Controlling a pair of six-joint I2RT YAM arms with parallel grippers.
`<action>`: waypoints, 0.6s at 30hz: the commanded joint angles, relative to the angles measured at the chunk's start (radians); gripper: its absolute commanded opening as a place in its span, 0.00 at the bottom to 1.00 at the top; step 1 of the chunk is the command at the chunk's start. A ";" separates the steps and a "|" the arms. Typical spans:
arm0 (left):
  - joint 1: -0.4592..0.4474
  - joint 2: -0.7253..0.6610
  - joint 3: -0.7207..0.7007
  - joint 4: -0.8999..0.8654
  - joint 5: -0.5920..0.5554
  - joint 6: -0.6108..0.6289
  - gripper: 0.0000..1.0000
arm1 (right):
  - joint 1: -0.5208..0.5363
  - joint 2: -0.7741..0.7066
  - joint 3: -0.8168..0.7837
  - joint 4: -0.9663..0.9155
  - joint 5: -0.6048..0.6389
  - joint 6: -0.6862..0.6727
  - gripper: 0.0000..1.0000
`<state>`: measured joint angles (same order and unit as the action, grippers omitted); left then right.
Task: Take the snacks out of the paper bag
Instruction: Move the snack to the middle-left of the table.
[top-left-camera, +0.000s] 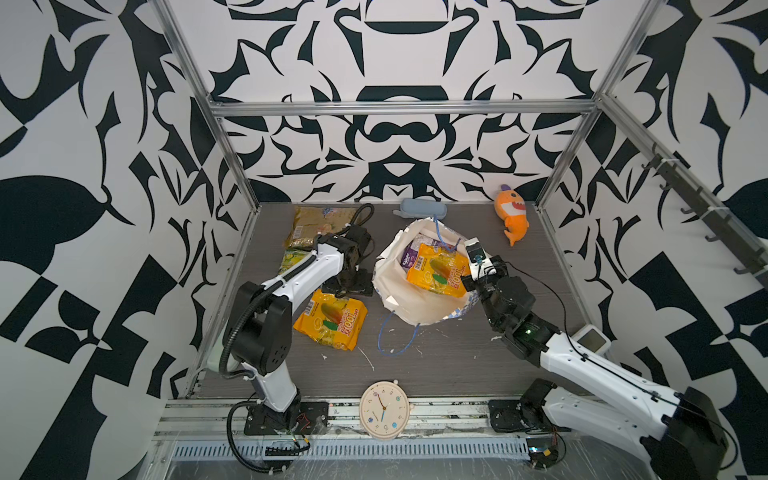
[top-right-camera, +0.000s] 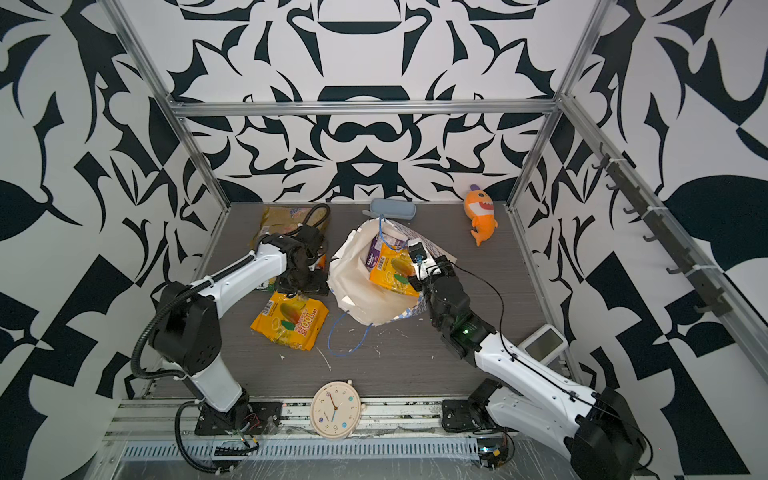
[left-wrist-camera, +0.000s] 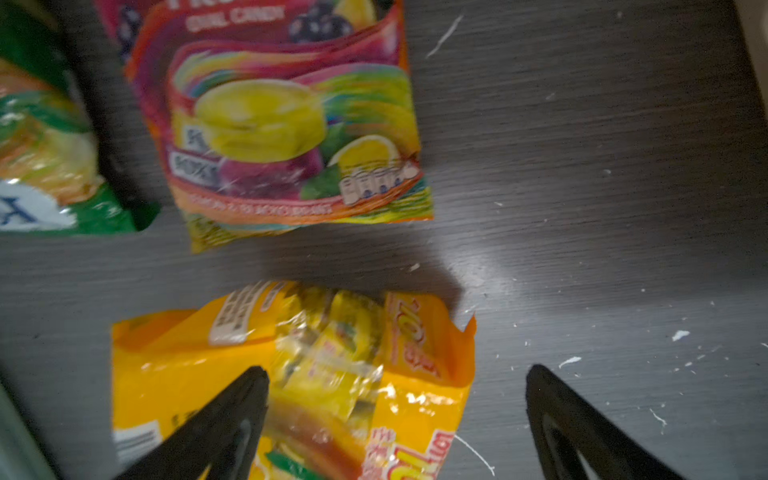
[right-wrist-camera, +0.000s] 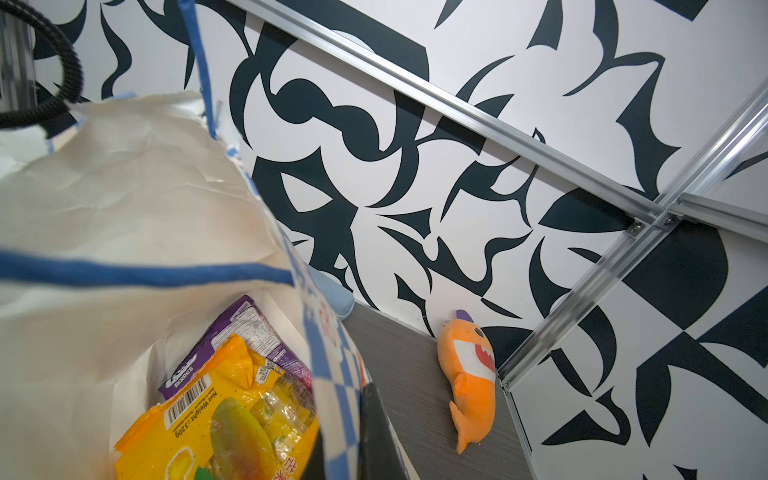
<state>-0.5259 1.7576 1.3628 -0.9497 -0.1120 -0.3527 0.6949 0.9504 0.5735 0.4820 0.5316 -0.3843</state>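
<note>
The paper bag (top-left-camera: 419, 305) stands open at mid-table, cream inside with a blue-checked rim. My right gripper (right-wrist-camera: 341, 432) is shut on its checked wall at the right rim (top-left-camera: 471, 286). Inside lie an orange-yellow packet (top-left-camera: 438, 270) and a purple packet (top-left-camera: 409, 254). My left gripper (left-wrist-camera: 399, 386) hangs open just above another orange-yellow packet (left-wrist-camera: 316, 374), which lies on the table (top-left-camera: 330, 319) left of the bag. A red-orange packet (left-wrist-camera: 282, 124) and a green-yellow packet (left-wrist-camera: 45, 145) lie beyond it. The gold packet (top-left-camera: 309, 226) is at the back left.
An orange plush shark (top-left-camera: 512, 212) lies at the back right and a grey-blue pouch (top-left-camera: 424, 208) behind the bag. A blue cord handle (top-left-camera: 395, 336) trails in front of the bag. A round clock (top-left-camera: 383, 409) sits at the front edge, a white device (top-left-camera: 592, 338) at the right.
</note>
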 joint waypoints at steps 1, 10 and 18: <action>-0.017 0.049 0.030 0.032 0.034 0.023 1.00 | 0.005 -0.036 0.012 0.083 -0.003 0.014 0.00; -0.017 0.067 -0.028 0.046 0.023 0.008 0.88 | 0.003 -0.012 0.023 0.097 0.005 0.012 0.00; 0.009 0.015 -0.110 0.032 0.002 -0.047 0.73 | -0.002 -0.001 0.031 0.107 0.008 0.020 0.00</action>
<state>-0.5320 1.8061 1.2900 -0.8711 -0.1020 -0.3588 0.6930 0.9550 0.5735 0.4908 0.5434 -0.3840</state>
